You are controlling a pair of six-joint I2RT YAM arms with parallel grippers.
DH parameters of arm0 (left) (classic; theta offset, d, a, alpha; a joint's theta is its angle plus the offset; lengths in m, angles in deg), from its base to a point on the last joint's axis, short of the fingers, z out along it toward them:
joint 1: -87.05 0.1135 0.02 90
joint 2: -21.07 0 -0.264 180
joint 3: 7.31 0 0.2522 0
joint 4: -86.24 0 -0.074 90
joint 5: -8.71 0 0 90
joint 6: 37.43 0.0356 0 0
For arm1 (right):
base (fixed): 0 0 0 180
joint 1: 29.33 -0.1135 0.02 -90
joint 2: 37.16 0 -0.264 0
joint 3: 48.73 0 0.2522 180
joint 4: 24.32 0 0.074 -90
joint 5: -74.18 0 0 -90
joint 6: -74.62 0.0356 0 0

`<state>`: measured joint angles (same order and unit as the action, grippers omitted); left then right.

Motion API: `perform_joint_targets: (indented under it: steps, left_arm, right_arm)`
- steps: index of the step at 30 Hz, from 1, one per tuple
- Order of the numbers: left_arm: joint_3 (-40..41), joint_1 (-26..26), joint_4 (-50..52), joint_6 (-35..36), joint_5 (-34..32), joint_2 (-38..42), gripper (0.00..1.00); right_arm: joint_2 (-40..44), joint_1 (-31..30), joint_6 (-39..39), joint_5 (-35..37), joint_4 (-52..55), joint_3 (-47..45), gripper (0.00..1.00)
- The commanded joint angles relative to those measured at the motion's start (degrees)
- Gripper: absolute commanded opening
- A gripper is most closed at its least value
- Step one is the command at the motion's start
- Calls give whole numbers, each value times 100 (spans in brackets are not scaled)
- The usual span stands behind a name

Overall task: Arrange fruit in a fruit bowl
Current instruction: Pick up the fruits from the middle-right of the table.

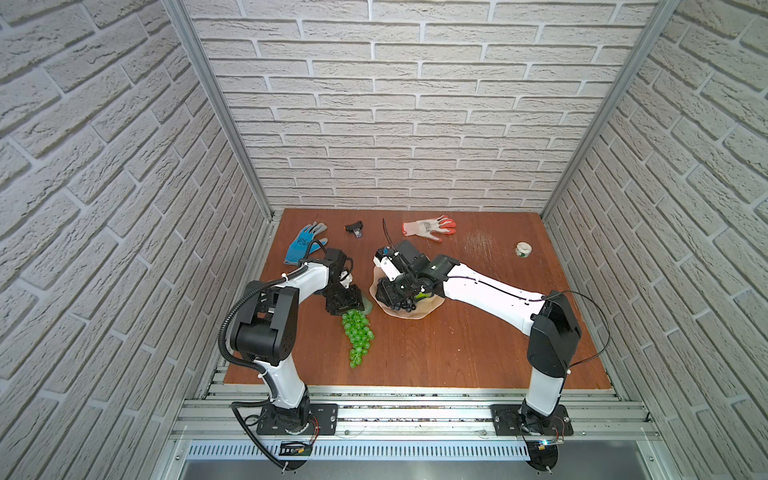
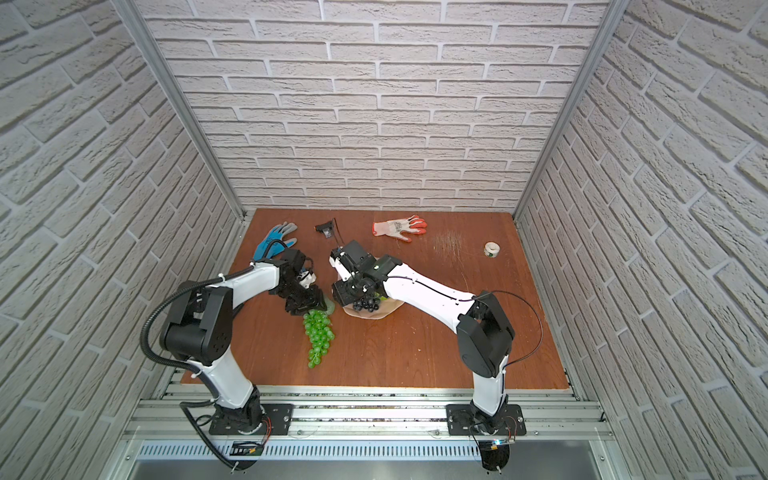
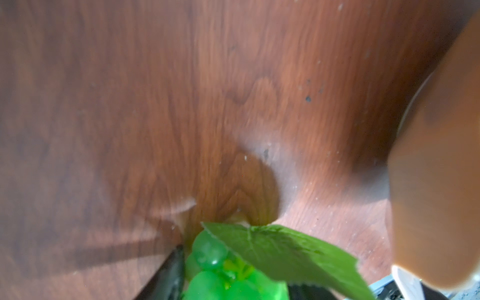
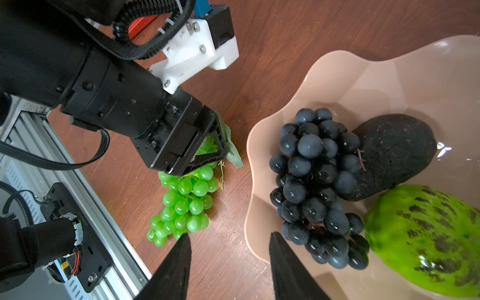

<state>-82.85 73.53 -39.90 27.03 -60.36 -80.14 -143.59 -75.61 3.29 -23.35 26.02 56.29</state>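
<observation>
- The left gripper (image 4: 205,157) is down at the far end of the green grape bunch (image 1: 357,332), with its jaws on either side of the stem cluster. I cannot tell whether they are pinching it or only bracketing it.
- The green grape bunch lies flat on the table (image 1: 457,353). Its long axis runs far to near: the stem and leaf (image 3: 285,252) are at the far end under the left gripper, and the tapering tip points toward the near edge.
- The left arm is clearly the nearer one. The bunch trails away from its jaws toward the near side, so I judge a lift would let the bunch hang tip down.
- The right gripper (image 4: 229,235) hovers over the left rim of the fruit bowl (image 4: 363,85), its fingers spread with nothing between them.
- The fruit bowl sits just right of the leaf, close but not touching, so the coming carry looks like a short rightward one.
- Inside the bowl, the dark grape bunch (image 4: 317,176) rests along the left wall against the avocado-like piece (image 4: 394,150). The bright green fruit (image 4: 428,233) is on the near-right side, and bare floor shows on the far side.
</observation>
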Motion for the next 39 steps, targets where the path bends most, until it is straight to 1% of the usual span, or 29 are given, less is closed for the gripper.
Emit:
perform_joint_targets:
  steps: [1, 3, 6, 8, 13, 18, 29, 39]
  left_arm:
    - [-89, -28, 294, 109, -7, -127, 51]
    - [-63, -53, 277, 110, -76, -144, 47]
    - [-45, -61, 260, 93, -107, -148, 38]
    - [-32, -54, 218, 76, -116, -140, 37]
    - [-28, -9, 163, -10, -122, -93, 27]
    - [41, 82, 32, -57, -32, 154, 19]
    - [319, 321, -369, -221, 108, 1126, 16]
    - [471, 385, -626, -337, 121, 1872, 16]
  right_arm:
    - [-50, -4, -40, 36, -169, -124, 51]
    - [-58, -4, -31, 28, -176, -120, 51]
    - [-68, -3, -39, 33, -177, -120, 51]
    - [-67, -3, -61, 54, -169, -130, 51]
    - [-49, -4, -105, 118, -136, -134, 51]
    - [-54, -4, -119, 137, -125, -132, 51]
    - [-54, -3, -127, 159, -125, -112, 51]
    - [-37, -4, -127, 174, -90, -101, 51]
